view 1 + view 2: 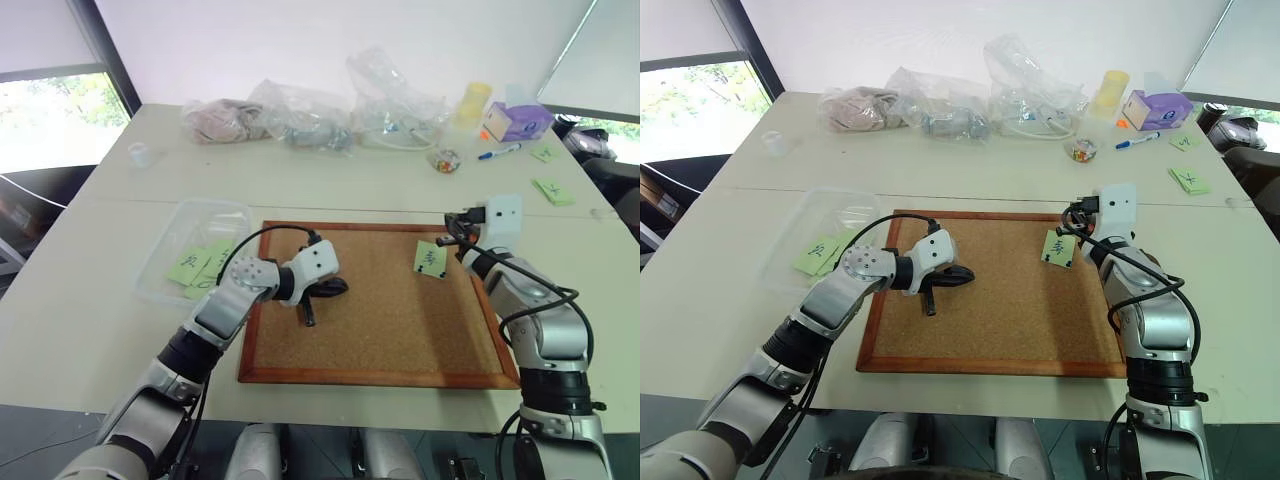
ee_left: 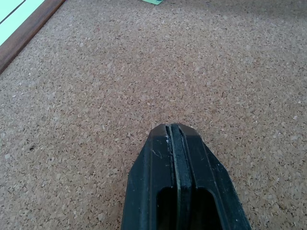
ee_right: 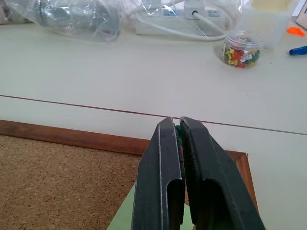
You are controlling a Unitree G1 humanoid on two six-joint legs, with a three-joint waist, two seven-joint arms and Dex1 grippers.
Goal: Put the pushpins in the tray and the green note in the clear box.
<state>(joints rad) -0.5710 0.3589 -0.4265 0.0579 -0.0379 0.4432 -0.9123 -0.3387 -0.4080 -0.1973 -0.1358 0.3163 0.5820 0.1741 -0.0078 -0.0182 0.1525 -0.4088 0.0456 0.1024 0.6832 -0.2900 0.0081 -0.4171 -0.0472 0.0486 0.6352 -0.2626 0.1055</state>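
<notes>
From the head views, the left gripper [image 1: 322, 296] rests on the cork board [image 1: 400, 320] with its fingers pressed together, hiding whatever lies beneath it. The right gripper [image 1: 452, 228] hangs over the board's far right corner, just beside the green note [image 1: 430, 259]. The clear box [image 1: 185, 225] sits left of the board, with green slips inside. The left wrist view shows shut fingers [image 2: 165, 177] over bare cork. In the right wrist view the fingers [image 3: 160, 172] pinch something small and green, too hidden to name; the note's corner is cut off below them.
</notes>
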